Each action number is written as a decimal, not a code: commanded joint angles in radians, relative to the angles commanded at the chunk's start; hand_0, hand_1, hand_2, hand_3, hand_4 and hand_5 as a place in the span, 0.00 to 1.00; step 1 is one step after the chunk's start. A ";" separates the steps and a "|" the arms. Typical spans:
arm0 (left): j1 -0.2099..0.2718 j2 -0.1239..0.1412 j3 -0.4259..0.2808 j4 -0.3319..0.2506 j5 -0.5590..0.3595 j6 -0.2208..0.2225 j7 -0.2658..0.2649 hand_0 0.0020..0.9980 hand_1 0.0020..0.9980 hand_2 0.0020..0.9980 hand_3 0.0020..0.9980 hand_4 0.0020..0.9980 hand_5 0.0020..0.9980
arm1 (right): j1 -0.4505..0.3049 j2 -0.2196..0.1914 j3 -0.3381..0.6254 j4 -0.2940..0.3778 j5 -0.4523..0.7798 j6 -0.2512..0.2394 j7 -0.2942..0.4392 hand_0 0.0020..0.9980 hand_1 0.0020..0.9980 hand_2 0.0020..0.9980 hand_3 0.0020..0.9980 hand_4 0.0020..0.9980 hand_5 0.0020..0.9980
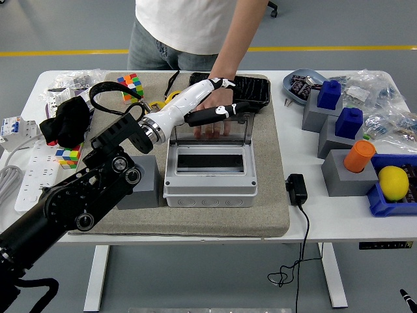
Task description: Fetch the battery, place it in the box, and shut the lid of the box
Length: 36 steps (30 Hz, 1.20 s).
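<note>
**Workshop floor and white table seen from above**

A white table (296,225) with a white metal leg frame (98,277) stands on a smooth grey-blue floor (365,274). 1 yellow line (65,52) runs straight across the floor behind the table. A black chair caster (272,9) shows at the top edge. A black cable (301,251) hangs over the table's near edge. Light is even and bright, with only soft shadows under the table.
</note>
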<state>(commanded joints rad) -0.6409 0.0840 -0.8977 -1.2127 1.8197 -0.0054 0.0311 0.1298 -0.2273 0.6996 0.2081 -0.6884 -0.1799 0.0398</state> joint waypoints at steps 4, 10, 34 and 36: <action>0.003 0.007 0.003 -0.004 0.169 -0.022 0.026 1.00 1.00 0.95 0.74 1.00 1.00 | -0.001 -0.001 -0.001 0.000 0.000 -0.001 0.001 0.80 0.72 0.74 0.74 1.00 1.00; 0.015 0.013 0.012 -0.002 0.352 -0.046 0.049 1.00 1.00 0.94 0.73 1.00 1.00 | -0.003 0.000 -0.002 0.000 -0.001 0.000 0.000 0.80 0.72 0.74 0.74 1.00 1.00; 0.068 0.043 0.057 -0.116 0.302 -0.047 0.060 1.00 1.00 0.90 0.54 1.00 1.00 | -0.005 0.000 0.009 0.000 -0.007 -0.002 0.001 0.80 0.72 0.74 0.74 1.00 1.00; 0.071 0.049 0.069 -0.133 0.297 -0.051 0.064 1.00 1.00 0.89 0.54 1.00 1.00 | -0.004 0.000 0.010 0.000 -0.008 -0.002 0.001 0.80 0.72 0.74 0.74 1.00 1.00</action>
<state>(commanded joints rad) -0.5703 0.1325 -0.8287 -1.3454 2.1167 -0.0559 0.0949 0.1262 -0.2274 0.7101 0.2077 -0.6960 -0.1824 0.0404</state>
